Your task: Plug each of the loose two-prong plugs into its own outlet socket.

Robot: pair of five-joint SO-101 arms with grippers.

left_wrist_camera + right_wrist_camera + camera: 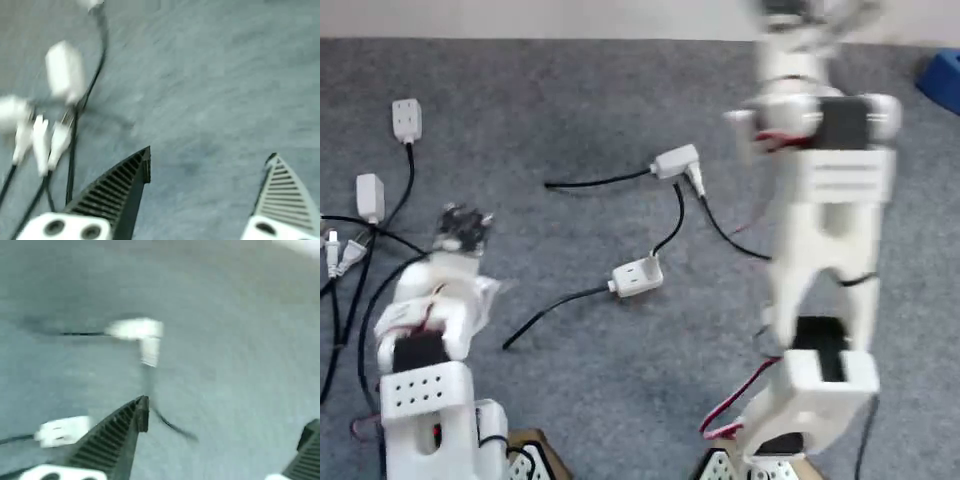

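My left gripper [210,154] hangs empty, jaws spread, near the loose two-prong plugs [40,142] bunched by the left-hand cables, while my right gripper [227,412], also spread and empty, hangs to the right of the middle sockets. One plug [694,180] looks seated in the upper middle socket [675,160], so I judge the job partly done, the far-left sockets [407,119] still bare. The lower middle socket [638,277] looks to hold a plug too.

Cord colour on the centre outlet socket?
Black cord, on the white outlet socket; clearest in the high view.
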